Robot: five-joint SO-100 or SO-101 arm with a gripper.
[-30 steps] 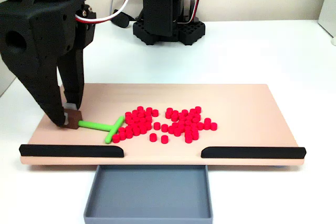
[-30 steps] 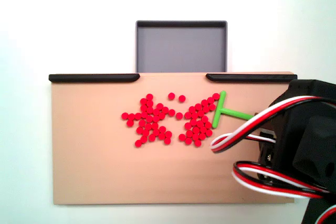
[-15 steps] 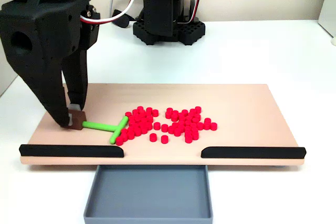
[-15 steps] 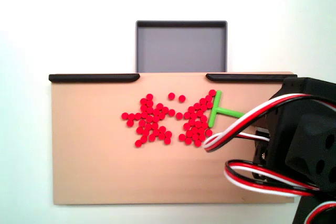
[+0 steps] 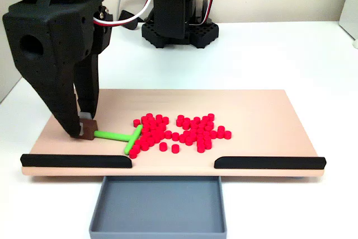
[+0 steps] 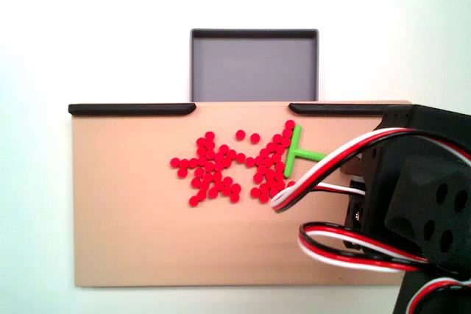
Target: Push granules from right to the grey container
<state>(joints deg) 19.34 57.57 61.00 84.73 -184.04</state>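
In a fixed view the gripper is gripping a small brown block on the end of the green T-shaped stick, its fingers narrowed around it. The stick's crossbar is touching the granules, which are lying mid-board on the tan board. The grey container is sitting against the board's near edge, between the two black bars, on the white worktop.

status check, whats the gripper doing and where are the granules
Gripper shut on the green T-stick's brown handle block. T-head against the red granules, all on the tan board. Grey container empty; gap between black bars clear.
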